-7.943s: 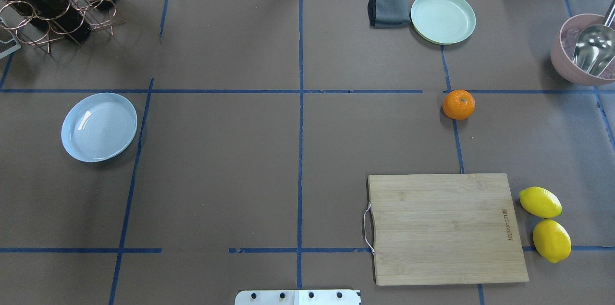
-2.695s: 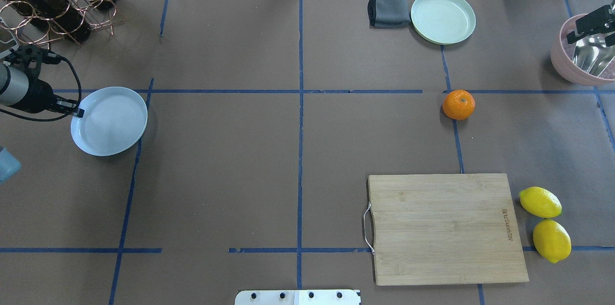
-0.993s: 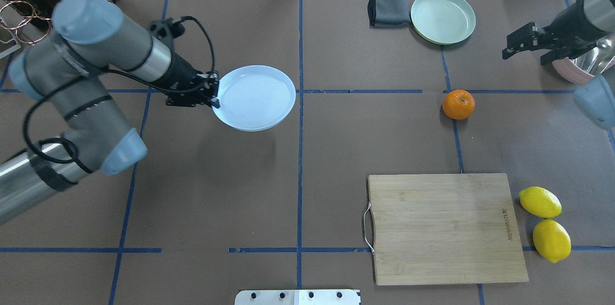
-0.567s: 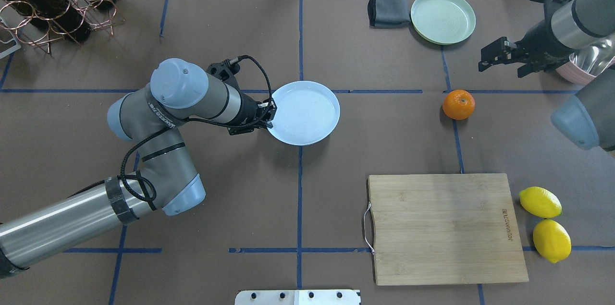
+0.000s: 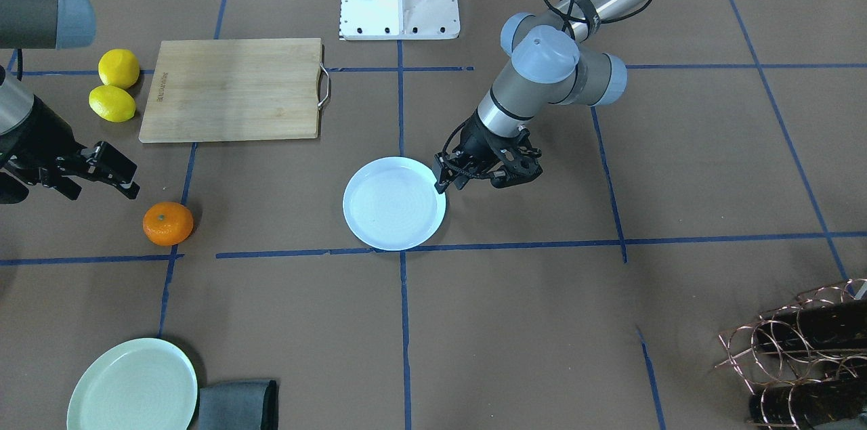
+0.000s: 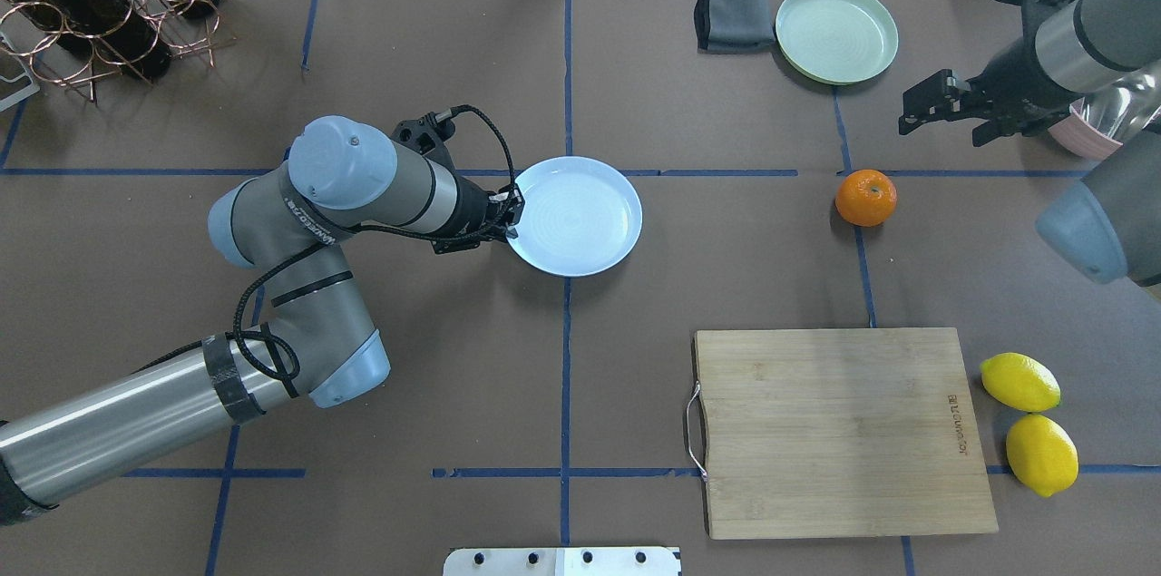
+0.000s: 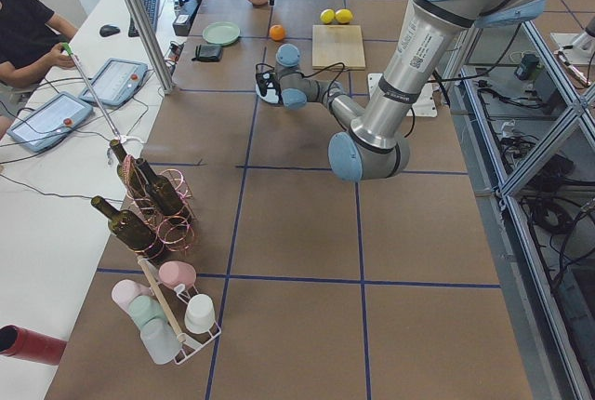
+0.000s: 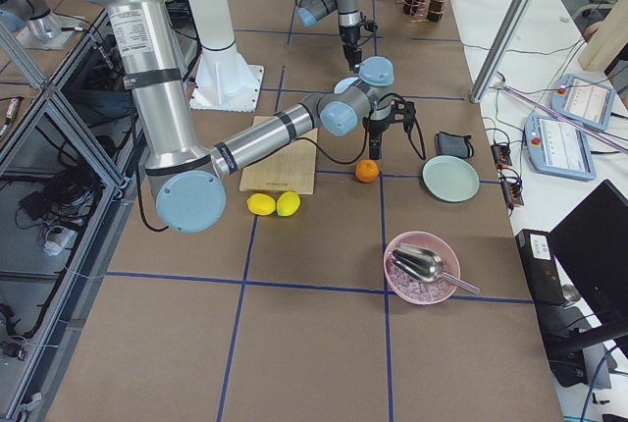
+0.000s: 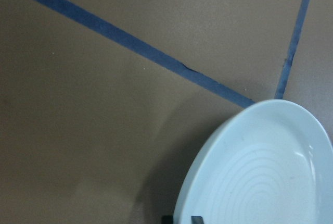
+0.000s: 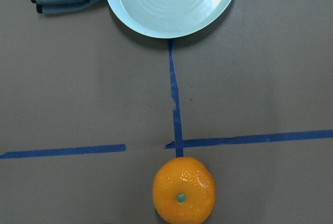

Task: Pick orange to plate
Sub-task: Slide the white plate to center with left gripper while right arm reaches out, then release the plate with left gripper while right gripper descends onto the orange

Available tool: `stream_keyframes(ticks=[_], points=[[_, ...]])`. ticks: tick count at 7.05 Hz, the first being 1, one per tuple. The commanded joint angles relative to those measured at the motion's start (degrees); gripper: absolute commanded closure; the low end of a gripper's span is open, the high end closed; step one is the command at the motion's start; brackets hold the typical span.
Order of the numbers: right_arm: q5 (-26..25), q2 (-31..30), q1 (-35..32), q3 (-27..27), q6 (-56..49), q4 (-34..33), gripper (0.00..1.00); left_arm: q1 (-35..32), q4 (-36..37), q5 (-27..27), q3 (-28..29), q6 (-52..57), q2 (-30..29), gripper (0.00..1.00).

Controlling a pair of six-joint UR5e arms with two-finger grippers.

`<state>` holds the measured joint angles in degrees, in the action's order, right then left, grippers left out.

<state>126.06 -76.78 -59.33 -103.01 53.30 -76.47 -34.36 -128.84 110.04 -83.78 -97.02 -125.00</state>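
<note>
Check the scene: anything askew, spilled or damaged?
Nothing spilled or damaged. The plate is at the centre, its rim being released by the left gripper. The orange lies apart from it, untouched. The only flaw is that the blue tape has a gap beside the orange.

Small printed mark on the cutting board [image 6: 843,431] and lettering on the left arm [image 6: 308,215], neither legible.
</note>
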Motion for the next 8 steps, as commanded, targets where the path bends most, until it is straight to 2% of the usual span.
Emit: stream_keyframes(ticks=[1, 2, 4, 8], points=[[-5.1, -0.6, 4.0, 0.0, 1.3, 0.0, 0.0, -2.9, 0.8, 4.5, -3.1, 0.1, 1.2, 0.0], [-7.6, -1.2, 5.5, 0.1, 1.2, 0.0, 0.0, -5.0, 0.8, 7.5, -3.9, 0.1, 1.3, 0.0], [-11.4, -0.2, 9.8, 1.8, 1.0, 0.0, 0.0, -5.8, 0.8, 7.8, -4.0, 1.4, 1.4, 0.0], [-14.8, 2.3, 11.5, 7.3, 0.3, 0.0, 0.0, -5.9, 0.8, 7.7, -4.0, 1.4, 1.4, 0.0]])
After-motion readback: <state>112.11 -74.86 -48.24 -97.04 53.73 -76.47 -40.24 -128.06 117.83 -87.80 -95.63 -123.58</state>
